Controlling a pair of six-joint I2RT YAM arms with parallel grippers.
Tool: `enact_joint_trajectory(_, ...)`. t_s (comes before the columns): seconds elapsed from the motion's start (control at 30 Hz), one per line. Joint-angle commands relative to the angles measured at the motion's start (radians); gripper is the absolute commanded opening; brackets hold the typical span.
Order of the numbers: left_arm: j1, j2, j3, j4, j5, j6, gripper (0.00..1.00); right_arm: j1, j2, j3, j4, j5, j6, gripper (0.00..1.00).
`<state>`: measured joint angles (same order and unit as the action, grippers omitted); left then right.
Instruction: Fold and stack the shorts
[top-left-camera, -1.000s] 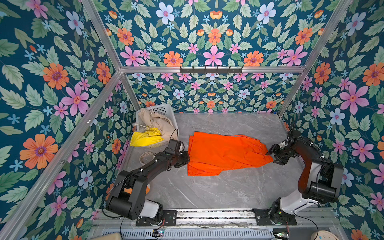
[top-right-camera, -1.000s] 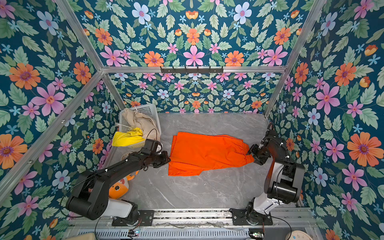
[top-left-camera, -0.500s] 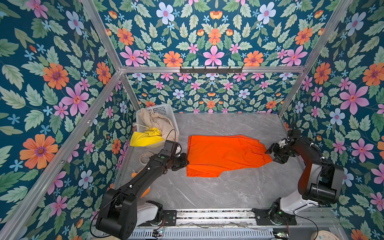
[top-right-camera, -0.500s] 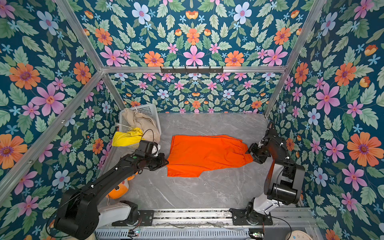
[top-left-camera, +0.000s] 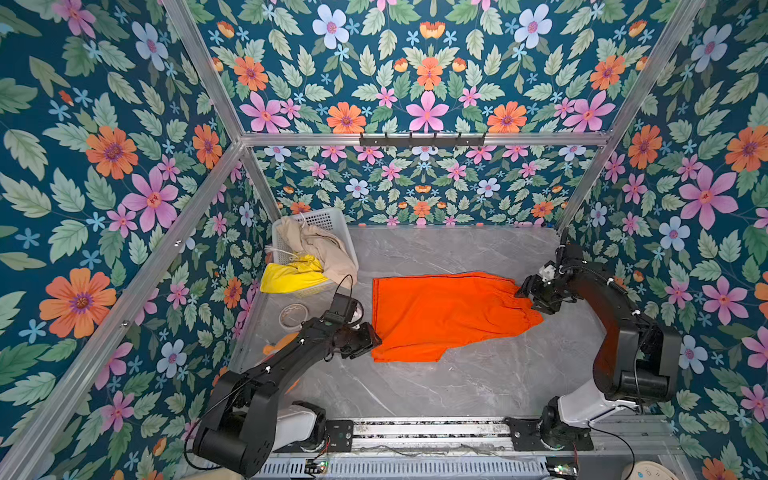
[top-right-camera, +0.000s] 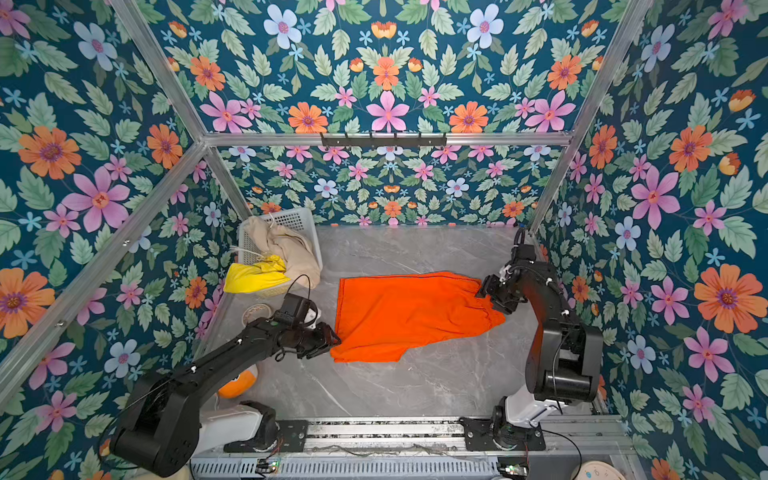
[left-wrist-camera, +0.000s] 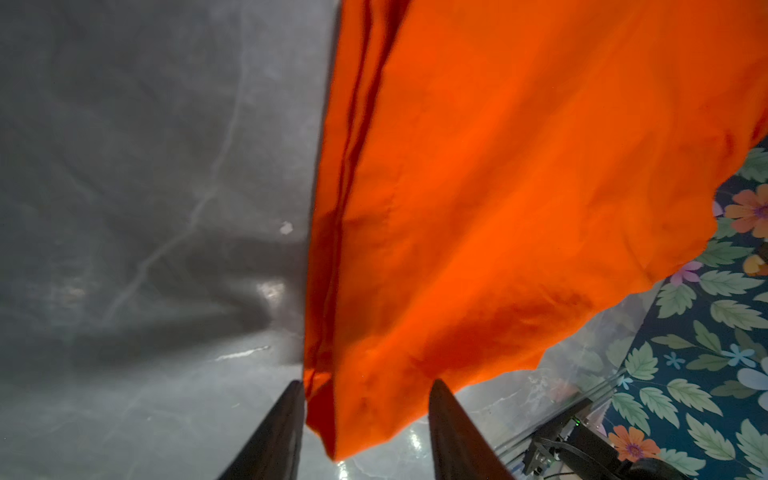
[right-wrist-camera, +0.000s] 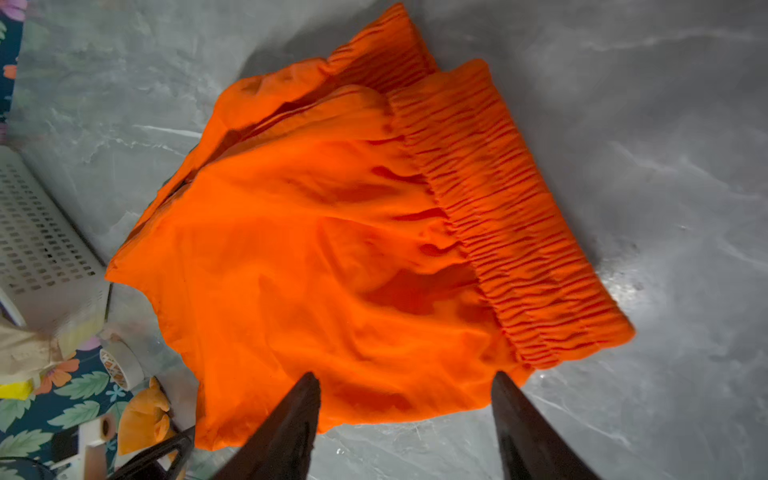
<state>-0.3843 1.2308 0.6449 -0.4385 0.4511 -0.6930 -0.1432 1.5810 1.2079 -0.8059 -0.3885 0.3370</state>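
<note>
I see a grey table (top-left-camera: 457, 386) with the orange shorts (top-left-camera: 440, 316) lying flat between my two grippers. Beyond the left fingers, a white basket (top-left-camera: 328, 218) holds the beige shorts (top-left-camera: 320, 249) and yellow shorts (top-left-camera: 286, 276), bunched together. The left gripper (left-wrist-camera: 365, 386) has its fingers apart around a loose leg-hem corner. The right gripper (right-wrist-camera: 403, 376) also has its fingers apart, over the waist end. I judge each should pinch both layers before folding. I cannot tell whether the fingertips touch the table.
</note>
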Motion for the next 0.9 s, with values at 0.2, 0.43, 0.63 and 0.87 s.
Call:
enact_joint_trajectory(0.2, -0.046, 0.050, 0.236, -0.031, -0.017, 0.070, 0.52, 0.223, 0.055, 0.049, 0.150, -0.056, 0.083, 0.65)
enact_joint_trajectory(0.43, -0.156, 0.237, 0.246, 0.166, -0.039, 0.036, 0.51, 0.264, 0.142, -0.036, 0.347, -0.138, 0.196, 0.64)
enact_joint_trajectory(0.63, -0.191, 0.327, 0.153, 0.258, -0.078, 0.003, 0.51, 0.215, 0.182, -0.116, 0.340, -0.054, 0.211, 0.64)
enact_joint_trajectory(0.87, -0.190, 0.302, 0.030, 0.278, -0.135, -0.002, 0.51, 0.118, 0.145, -0.212, 0.386, -0.107, 0.190, 0.64)
